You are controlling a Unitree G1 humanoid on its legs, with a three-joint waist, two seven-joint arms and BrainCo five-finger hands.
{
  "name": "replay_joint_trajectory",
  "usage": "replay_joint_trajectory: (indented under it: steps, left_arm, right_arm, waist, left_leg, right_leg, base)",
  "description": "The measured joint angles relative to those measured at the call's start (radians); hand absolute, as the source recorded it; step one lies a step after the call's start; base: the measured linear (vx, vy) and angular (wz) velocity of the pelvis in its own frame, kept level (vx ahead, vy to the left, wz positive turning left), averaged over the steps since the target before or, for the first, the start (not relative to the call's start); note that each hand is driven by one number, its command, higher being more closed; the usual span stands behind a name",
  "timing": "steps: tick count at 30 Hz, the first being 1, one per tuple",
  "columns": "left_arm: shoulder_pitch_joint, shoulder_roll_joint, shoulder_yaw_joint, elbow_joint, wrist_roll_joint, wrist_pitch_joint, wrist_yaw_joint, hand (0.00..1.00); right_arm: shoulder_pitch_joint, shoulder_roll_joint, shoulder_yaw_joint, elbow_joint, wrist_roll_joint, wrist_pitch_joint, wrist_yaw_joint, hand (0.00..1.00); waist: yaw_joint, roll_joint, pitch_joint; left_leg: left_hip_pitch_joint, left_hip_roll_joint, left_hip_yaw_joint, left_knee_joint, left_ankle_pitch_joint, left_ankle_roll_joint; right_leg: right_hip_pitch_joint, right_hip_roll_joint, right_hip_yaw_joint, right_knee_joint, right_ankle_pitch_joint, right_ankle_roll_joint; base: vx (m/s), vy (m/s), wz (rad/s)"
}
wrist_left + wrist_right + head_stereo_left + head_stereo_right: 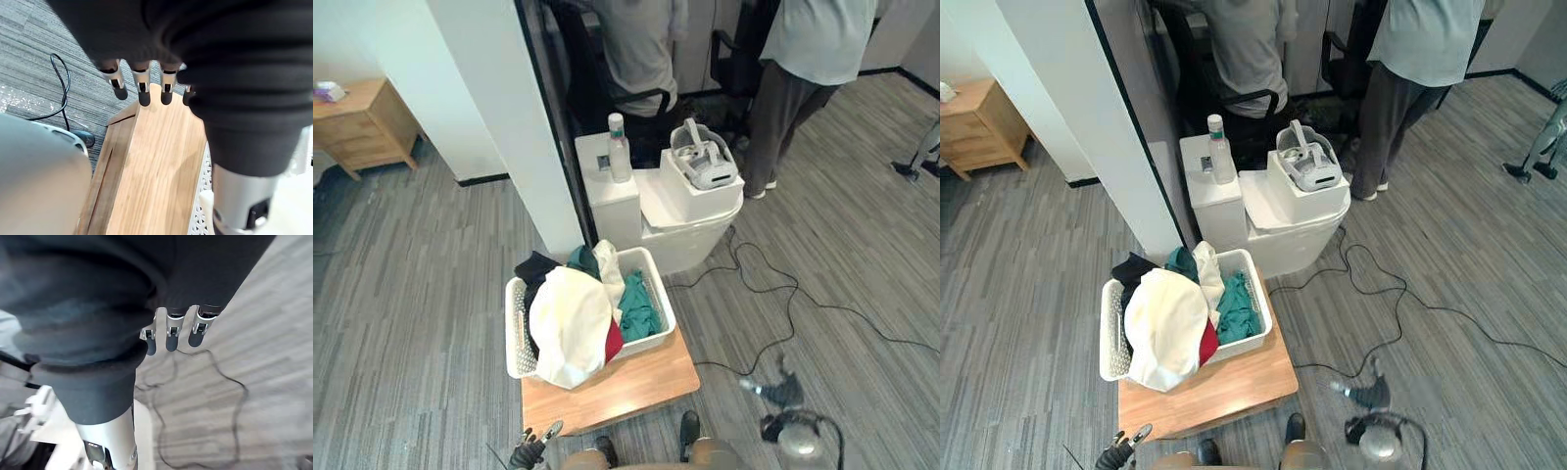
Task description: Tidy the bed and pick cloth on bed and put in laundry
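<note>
A white laundry basket (658, 294) stands on a low wooden table (636, 387) just in front of me. It is heaped with clothes: a large cream cloth (570, 323) on top, a teal cloth (636, 305), a bit of red and a black piece (536, 266). My left hand (533, 448) hangs low by the table's near left corner. In the left wrist view its fingers (143, 90) are straight over the wood and hold nothing. My right hand (773, 390) hangs over the floor to the right of the table, its fingers (172, 330) relaxed and empty.
Behind the basket stands a white unit (685, 220) with a bottle (619, 149) and a headset (705, 162) on it. Two persons (813, 59) stand beyond it. A white pillar (499, 88) rises at left and a wooden nightstand (362, 122) stands far left. Cables (783, 294) lie on the floor at right.
</note>
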Motion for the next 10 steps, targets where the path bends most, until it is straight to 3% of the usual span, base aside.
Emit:
replay_joint_trajectory:
  steps: [4,10]
  left_arm:
    - [0.0,-0.007,0.02,0.016,0.008,-0.008,0.015,0.0]
    - [-0.002,-0.001,0.02,0.043,0.009,-0.016,0.018,0.0]
  right_arm:
    - [-0.033,-0.013,-0.012,0.123,0.085,-0.003,0.044,0.0]
    - [-0.042,-0.018,-0.012,0.195,0.105,-0.002,0.064,0.0]
  waist:
    - [0.006,-0.007,-0.003]
    - [0.027,-0.018,-0.01]
  left_leg:
    - [0.009,0.001,-0.011,-0.002,0.0,-0.001]
    - [0.036,-0.001,-0.037,-0.015,0.006,-0.01]
  right_leg:
    - [0.012,0.0,-0.005,0.0,-0.003,0.0]
    - [0.047,0.0,-0.037,0.0,-0.013,0.007]
  base:
    - [0.02,0.019,0.06]
    - [0.04,0.011,0.13]
